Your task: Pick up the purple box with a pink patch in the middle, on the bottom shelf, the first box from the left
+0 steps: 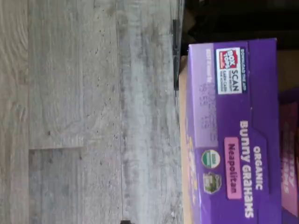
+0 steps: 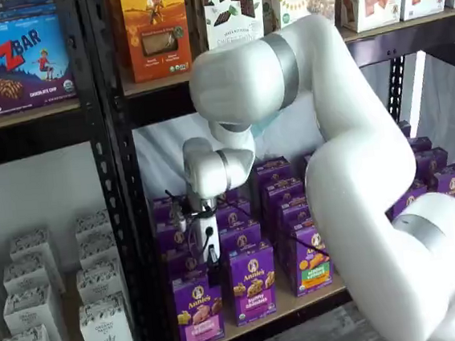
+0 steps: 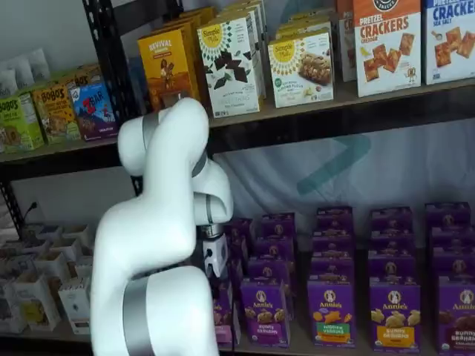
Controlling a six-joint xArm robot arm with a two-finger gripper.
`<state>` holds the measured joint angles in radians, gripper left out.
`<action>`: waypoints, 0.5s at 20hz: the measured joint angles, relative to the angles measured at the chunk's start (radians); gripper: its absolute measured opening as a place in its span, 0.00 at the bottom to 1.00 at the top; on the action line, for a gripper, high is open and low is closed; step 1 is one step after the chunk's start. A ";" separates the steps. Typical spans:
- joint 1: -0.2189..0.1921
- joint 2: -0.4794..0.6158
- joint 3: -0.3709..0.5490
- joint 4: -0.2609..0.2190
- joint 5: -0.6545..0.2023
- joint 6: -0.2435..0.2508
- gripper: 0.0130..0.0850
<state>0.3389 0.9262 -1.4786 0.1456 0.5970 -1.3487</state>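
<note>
The purple box [image 2: 197, 309] stands upright at the front left of the bottom shelf [image 2: 320, 297], with a pink band on its front. In the wrist view its top [image 1: 233, 140] reads "Bunny Grahams Neapolitan" on a pink label. In a shelf view only a sliver of it [image 3: 223, 317] shows behind the arm. My gripper [image 2: 211, 259] hangs just above the box's top, with its white body over dark fingers. No gap between the fingers shows. It also shows in a shelf view [image 3: 215, 261], side-on against the arm.
A purple carton with a yellow band [image 2: 253, 285] and one with a green band [image 2: 311, 267] stand to the right, with more purple rows behind. A black rack post [image 2: 127, 228] stands just left. White cartons [image 2: 106, 335] fill the neighbouring rack. Grey floor [image 1: 93, 116] lies below the shelf edge.
</note>
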 joint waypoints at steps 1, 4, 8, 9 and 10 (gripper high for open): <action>0.002 0.006 -0.004 0.004 -0.006 -0.002 1.00; 0.006 0.032 -0.024 0.006 -0.016 0.000 1.00; 0.011 0.061 -0.042 -0.004 -0.032 0.013 1.00; 0.013 0.070 -0.045 -0.003 -0.043 0.013 1.00; 0.014 0.075 -0.046 -0.002 -0.050 0.013 1.00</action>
<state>0.3528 1.0010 -1.5247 0.1437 0.5468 -1.3359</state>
